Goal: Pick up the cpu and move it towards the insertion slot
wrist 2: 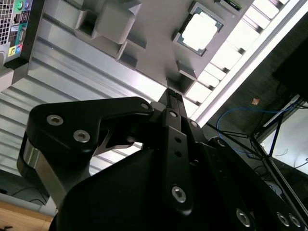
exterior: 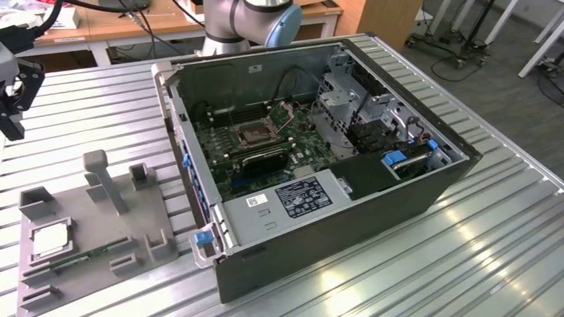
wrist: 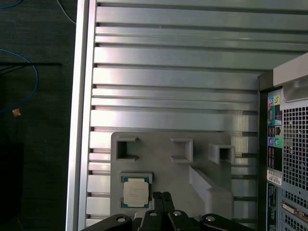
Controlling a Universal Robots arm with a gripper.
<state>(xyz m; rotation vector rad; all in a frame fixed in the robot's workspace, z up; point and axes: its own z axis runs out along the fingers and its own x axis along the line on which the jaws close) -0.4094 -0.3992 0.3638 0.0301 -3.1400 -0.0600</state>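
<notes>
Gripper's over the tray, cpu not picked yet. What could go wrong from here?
The gripper is shut above the tray; descending so, it would likely hit the cpu, not straddle it. The memory stick lies close beside the cpu and may get knocked. The insertion slot sits deep inside the case.

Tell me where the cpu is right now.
The cpu lies in a recess of the grey holder plate at the exterior view's lower left, beside the green memory stick.

The open computer case (exterior: 370, 198) lies on its side on the slatted metal table (exterior: 493, 251), silver power supply (exterior: 286, 201) toward the camera; beside it, at the exterior view's left, a grey fixture plate (exterior: 92, 221) carries a green memory stick (exterior: 84, 256).
</notes>
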